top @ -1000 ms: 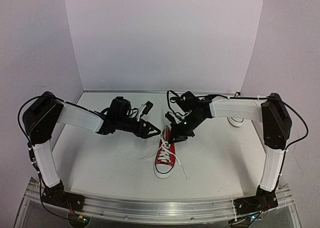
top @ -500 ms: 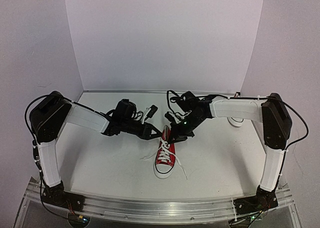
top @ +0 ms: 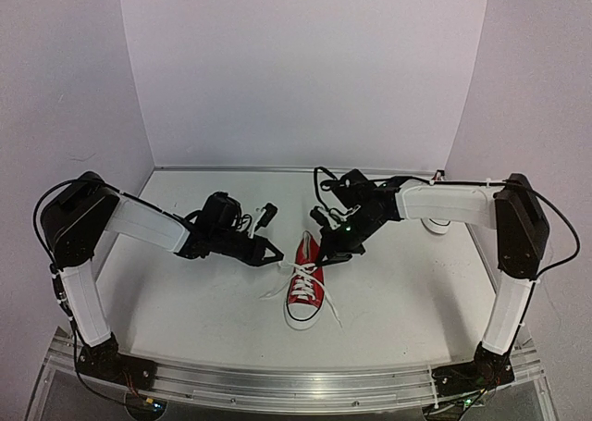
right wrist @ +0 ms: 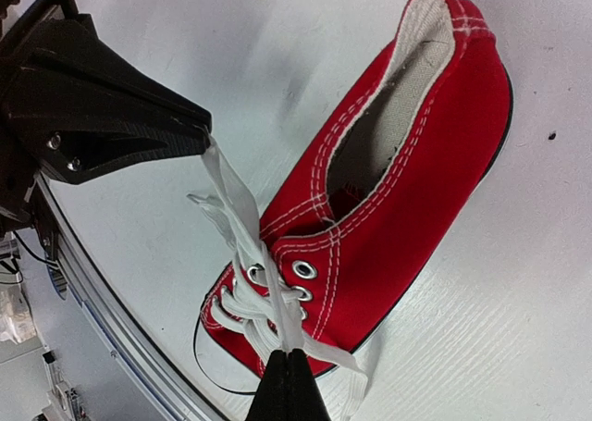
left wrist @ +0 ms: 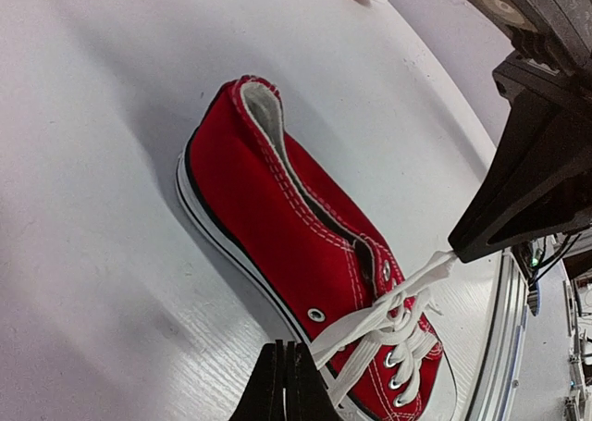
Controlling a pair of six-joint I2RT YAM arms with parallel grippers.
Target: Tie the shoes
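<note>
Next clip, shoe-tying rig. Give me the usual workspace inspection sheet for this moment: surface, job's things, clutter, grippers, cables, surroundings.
Surface: white table, no spills or marks seen.
Job's things: one red shoe, upright on its sole, toe toward the arm bases; white laces untied, drawn out to both sides.
Clutter: white-rimmed object partly hidden behind the right arm; cannot tell what it is.
Grippers: left gripper and right gripper both shut, each pinching a strand of the laces.
Cables: black cables loop along both arms, off the shoe.
Surroundings: plain pale walls; metal rail at the near edge.
</note>
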